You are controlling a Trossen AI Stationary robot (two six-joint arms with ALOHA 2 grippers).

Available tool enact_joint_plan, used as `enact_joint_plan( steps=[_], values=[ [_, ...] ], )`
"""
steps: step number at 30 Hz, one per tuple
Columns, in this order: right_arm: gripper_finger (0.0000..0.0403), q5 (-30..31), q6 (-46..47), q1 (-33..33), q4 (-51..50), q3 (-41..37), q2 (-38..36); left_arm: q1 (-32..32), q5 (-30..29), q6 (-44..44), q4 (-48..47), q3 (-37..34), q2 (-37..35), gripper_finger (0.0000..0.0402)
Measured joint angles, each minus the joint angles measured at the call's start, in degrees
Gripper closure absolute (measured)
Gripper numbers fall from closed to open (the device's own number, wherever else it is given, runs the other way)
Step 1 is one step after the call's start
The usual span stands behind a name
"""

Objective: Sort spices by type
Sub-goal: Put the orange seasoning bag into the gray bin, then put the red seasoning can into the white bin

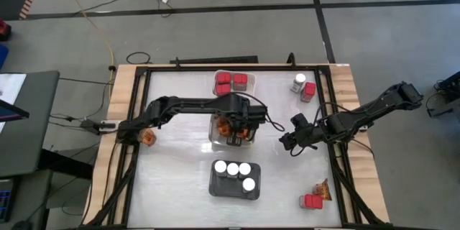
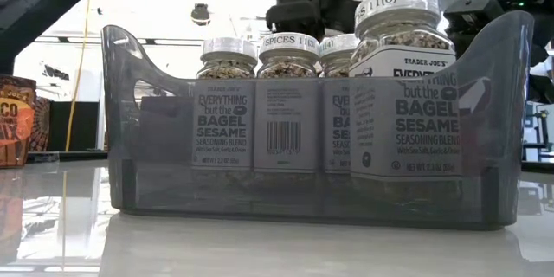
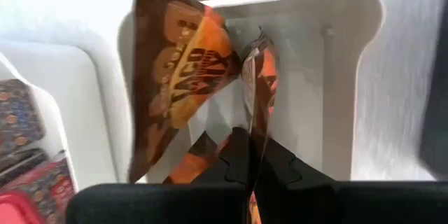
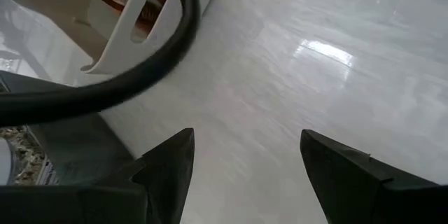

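Spices sorted in part, seen from above: four small jars with round white lids (image 1: 234,172) in a dark grey rectangular tray (image 1: 215,188) near the front of the white desk (image 1: 180,165); red boxy containers (image 1: 229,82) in a tray at the far edge; orange-brown crinkly packets (image 1: 231,128) in a clear tray (image 1: 213,133) at centre. Left gripper (image 1: 237,131) over that clear tray, closed on a packet. Right gripper (image 1: 287,142) low over bare desk to the right, holding nothing. Loose jars (image 1: 304,88) at the far right, a red container and packet (image 1: 315,198) at the near right, one more packet (image 1: 147,138) at the left rail.

Level with the desk: jars labelled bagel sesame seasoning (image 2: 284,104) upright, side by side behind the grey tray wall (image 2: 147,138).

Left wrist: thin packet edge (image 3: 257,98) pinched between shut fingers (image 3: 234,161), another packet (image 3: 178,77) leaning inside the tray.

Right wrist: fingers (image 4: 171,161) spread wide above the desk, nothing between.
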Motion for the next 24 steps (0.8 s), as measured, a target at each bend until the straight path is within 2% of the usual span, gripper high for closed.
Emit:
enact_joint_plan(
  steps=[5,10,20,24],
  values=[
    [0.0117,0.0,0.01,0.0,0.1,0.0,0.0,0.15,0.48,-2.41,0.29,0.0,0.0,0.04],
    [0.0117,0.0,0.0,0.0,0.13,-0.02,0.0,0.15,0.44,-0.5,0.54,0.0,0.03,0.0394],
    [0.0117,0.0,-0.02,0.0,0.11,-0.02,0.0,0.17,-1.0,-1.16,3.32,0.0,0.03,0.0322],
    [0.0117,0.0,-0.02,0.0,0.13,0.0,0.0,0.17,-1.11,-1.4,2.36,0.0,-0.67,0.031]
  ],
)
